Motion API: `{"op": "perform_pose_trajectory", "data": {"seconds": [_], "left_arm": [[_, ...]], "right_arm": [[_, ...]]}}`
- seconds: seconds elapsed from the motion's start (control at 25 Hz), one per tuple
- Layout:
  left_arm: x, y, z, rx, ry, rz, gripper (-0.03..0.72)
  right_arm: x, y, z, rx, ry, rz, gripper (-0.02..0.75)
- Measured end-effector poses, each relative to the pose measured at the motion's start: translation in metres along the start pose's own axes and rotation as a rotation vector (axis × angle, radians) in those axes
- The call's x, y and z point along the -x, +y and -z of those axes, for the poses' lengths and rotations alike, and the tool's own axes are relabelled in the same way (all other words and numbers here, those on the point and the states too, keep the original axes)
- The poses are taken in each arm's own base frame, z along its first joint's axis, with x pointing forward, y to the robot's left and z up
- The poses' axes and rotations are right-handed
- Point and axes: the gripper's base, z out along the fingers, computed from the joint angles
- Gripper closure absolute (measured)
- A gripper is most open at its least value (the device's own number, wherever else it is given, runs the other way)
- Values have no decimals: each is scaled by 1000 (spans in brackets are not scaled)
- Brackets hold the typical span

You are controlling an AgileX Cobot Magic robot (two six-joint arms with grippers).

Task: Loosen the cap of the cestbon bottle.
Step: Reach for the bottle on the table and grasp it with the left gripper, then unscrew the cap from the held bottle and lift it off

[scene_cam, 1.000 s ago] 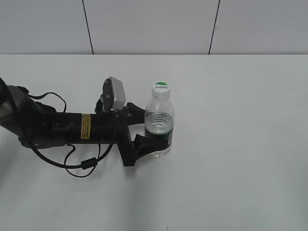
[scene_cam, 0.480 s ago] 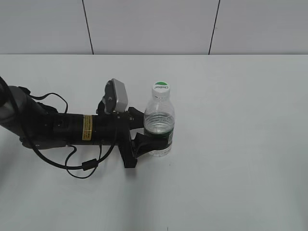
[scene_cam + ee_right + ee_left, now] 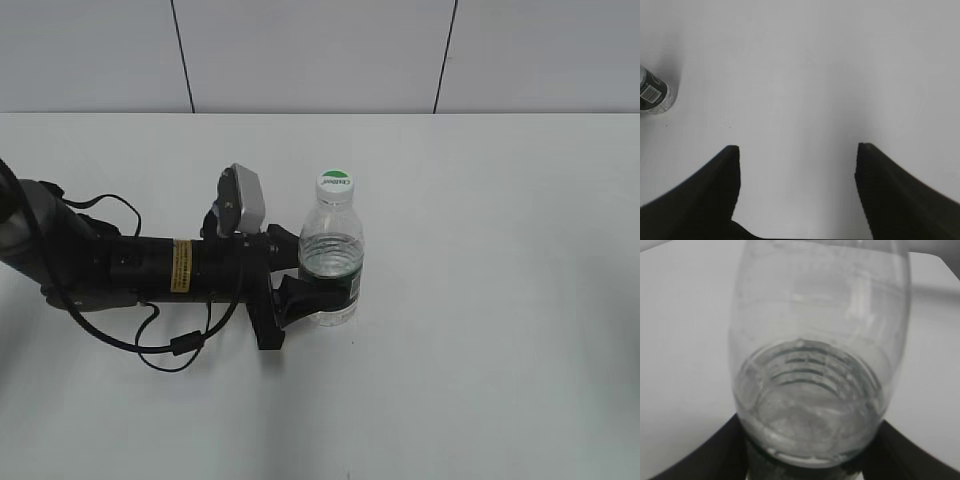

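Observation:
The cestbon bottle (image 3: 331, 250) stands upright on the white table, clear with a dark green label band. Its white cap (image 3: 335, 183) with a green half-circle sits on the neck. My left gripper (image 3: 306, 282) reaches in from the left and is shut on the bottle's lower body at the label. In the left wrist view the bottle (image 3: 815, 365) fills the frame, with the dark jaws (image 3: 812, 445) pressed against both sides. My right gripper (image 3: 797, 150) is open and empty over bare table, far from the bottle (image 3: 652, 95), which shows at that view's left edge.
The left arm with its cables (image 3: 150, 270) lies low across the table's left side. The white table (image 3: 500, 300) stretches to the right and front of the bottle. A panelled wall (image 3: 320, 50) stands behind.
My left gripper's jaws have closed in on the bottle's lower body. The bottle has stayed upright in place.

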Motion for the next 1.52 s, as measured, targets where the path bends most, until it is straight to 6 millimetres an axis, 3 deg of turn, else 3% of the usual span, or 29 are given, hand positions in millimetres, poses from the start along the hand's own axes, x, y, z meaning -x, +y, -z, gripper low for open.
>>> {"op": "perform_pose_trajectory", "data": {"seconds": [0.28,0.72,1.04,1.16,1.32,1.52], "left_arm": [[0,0,0,-3,-3,-1,312],[1,-1,0,-5,-3,-2,316],[1,-1,0,-6,-5,-2,316],[1,-1,0,-6,-5,-2,316],[1,-1,0,-6,-5,-2,316],[1,-1,0,-6,-5,-2,316]], "right_arm": [[57,-2,-44,17,157,-23,187],[94,-4,-114,45,504,-42,188],[138,3,-154,110,502,-65,309],[152,24,-159,159,477,-16,317],[160,76,-169,248,475,102,321],[155,145,-180,344,496,251,322]]}}
